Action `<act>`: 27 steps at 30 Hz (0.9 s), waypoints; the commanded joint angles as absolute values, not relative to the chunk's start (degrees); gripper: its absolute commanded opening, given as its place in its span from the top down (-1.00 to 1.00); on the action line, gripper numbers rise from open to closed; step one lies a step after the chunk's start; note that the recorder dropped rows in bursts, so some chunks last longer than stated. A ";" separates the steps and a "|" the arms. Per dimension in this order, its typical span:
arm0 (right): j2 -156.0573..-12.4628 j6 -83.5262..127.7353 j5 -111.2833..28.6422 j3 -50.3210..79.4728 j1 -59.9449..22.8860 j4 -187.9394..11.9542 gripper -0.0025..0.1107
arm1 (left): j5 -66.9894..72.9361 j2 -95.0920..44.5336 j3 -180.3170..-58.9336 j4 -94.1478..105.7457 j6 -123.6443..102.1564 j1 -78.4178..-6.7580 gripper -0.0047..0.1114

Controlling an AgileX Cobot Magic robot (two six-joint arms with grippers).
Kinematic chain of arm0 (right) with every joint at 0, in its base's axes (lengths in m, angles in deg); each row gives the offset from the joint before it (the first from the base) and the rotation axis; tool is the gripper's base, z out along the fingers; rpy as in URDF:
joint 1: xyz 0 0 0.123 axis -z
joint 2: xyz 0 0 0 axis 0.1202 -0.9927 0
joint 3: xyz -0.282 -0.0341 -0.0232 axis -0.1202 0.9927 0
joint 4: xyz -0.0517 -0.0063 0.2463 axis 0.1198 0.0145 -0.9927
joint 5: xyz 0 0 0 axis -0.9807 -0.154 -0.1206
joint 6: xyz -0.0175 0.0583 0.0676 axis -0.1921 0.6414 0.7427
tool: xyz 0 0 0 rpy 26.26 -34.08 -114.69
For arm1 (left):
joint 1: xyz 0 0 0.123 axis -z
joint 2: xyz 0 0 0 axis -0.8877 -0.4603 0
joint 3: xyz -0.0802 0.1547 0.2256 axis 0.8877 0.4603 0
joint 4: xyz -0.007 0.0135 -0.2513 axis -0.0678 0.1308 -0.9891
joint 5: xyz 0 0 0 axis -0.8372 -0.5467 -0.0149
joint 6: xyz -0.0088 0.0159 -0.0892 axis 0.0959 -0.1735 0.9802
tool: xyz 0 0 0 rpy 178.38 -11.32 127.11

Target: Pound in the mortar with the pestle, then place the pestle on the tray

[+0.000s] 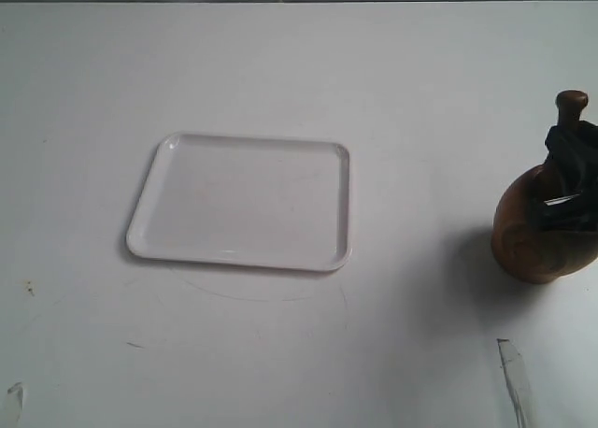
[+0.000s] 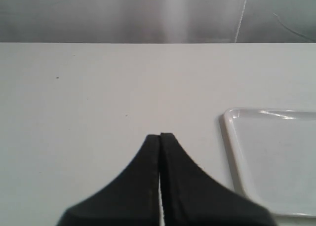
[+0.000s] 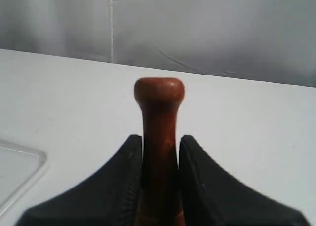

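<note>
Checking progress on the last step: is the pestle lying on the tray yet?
No, the pestle stands in the mortar, clamped by the right gripper, apart from the tray.

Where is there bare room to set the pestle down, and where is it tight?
The tray is bare. The table is open all round the tray, including between it and the mortar. Tight only at the right edge, where the right gripper clamps the pestle in the mortar.

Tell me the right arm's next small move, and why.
Probably a short downward pounding stroke: the right claw grips the pestle by its neck, and it stands in the mortar; the tray comes later.
</note>
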State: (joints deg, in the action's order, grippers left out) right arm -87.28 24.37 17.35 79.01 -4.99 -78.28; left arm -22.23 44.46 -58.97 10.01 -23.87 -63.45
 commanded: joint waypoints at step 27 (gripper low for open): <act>-82.30 23.36 15.70 79.47 -4.50 -80.62 0.96 | -22.06 44.53 -58.93 9.58 -23.40 -63.01 0.92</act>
State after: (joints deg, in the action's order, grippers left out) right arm -76.67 22.80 12.50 79.22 -4.99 -80.39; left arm -22.23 44.46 -58.97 10.01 -23.87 -63.45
